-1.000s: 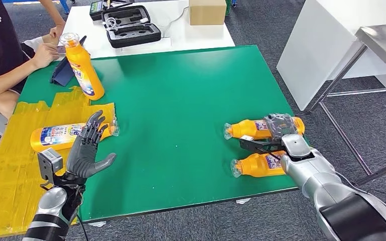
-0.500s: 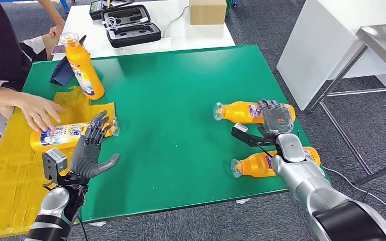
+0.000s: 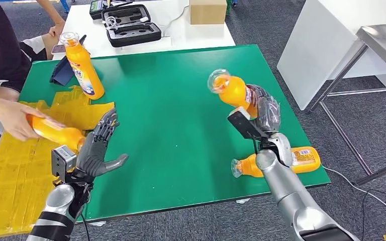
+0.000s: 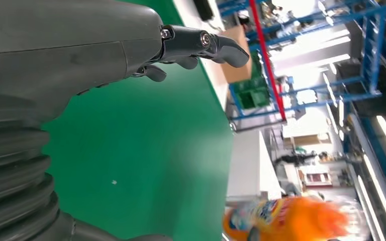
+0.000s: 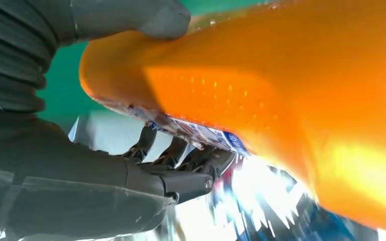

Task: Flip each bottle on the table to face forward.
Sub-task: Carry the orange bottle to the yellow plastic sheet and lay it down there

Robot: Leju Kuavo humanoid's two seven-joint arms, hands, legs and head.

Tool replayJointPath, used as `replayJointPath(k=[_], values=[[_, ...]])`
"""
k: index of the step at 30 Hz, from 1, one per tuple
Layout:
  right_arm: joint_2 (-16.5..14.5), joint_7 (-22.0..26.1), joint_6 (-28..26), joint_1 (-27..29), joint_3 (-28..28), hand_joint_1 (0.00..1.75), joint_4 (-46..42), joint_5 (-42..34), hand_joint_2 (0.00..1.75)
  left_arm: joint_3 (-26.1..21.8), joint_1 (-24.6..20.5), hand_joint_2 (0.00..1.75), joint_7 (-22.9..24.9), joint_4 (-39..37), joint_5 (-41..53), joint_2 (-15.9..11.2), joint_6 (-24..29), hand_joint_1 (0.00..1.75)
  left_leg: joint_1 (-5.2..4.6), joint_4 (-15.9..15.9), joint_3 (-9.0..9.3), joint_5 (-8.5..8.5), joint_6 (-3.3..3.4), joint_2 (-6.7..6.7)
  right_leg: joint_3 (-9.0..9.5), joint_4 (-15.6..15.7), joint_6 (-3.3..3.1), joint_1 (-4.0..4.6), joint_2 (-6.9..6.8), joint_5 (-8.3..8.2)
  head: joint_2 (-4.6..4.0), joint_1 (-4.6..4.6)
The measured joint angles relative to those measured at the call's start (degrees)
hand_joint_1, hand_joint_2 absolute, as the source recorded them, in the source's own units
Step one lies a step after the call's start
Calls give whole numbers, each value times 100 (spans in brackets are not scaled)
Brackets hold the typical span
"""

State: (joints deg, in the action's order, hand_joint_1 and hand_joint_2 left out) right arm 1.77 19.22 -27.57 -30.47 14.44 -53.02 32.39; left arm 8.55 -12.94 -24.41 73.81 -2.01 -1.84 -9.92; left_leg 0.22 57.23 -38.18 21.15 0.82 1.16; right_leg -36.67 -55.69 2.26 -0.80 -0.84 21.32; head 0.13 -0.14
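Observation:
My right hand grips an orange bottle and holds it above the green table, its clear cap tilted up to the left. In the right wrist view the same bottle lies across my fingers. A second orange bottle lies on its side near the table's front right edge. A third bottle stands upright at the back left. A person's hand lifts a fourth bottle just left of my left hand, which is open and holds nothing.
Yellow sheeting covers the table's left part. A dark blue folder leans behind the upright bottle. Behind stands a white table with a black case and a cardboard box. A metal table stands at the right.
My right hand has raised its bottle off the table and tilted the cap upward. The person has picked up the lying bottle at the left. My left hand has shifted slightly right.

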Motion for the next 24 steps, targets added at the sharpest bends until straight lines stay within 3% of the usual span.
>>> replayJointPath(k=[4,8,16,24], values=[[-307,457,1072,59,-52,175,-267,-1417,175,242,-313,175,-49,-28,-11,6,-126,0,0,0,0,-2,-1,2,-3,0,0,0,1,-4,0,-2],[-573,694,1711,56,-50,175,-280,-2267,175,522,-592,175,-98,-97,-48,36,-152,0,0,1,-1,-4,-3,1,-1,-1,0,0,0,-4,0,-2],[-898,804,2411,22,36,175,-8,-2879,175,820,-792,175,-173,-132,-173,44,-73,0,0,0,-7,-3,-3,1,-8,-2,0,0,1,-2,0,-2],[-1179,879,2897,-35,450,175,386,-2999,175,959,-925,175,-199,-241,-234,59,0,0,0,0,-11,-3,-4,3,-15,-2,-1,1,2,-3,0,0]])
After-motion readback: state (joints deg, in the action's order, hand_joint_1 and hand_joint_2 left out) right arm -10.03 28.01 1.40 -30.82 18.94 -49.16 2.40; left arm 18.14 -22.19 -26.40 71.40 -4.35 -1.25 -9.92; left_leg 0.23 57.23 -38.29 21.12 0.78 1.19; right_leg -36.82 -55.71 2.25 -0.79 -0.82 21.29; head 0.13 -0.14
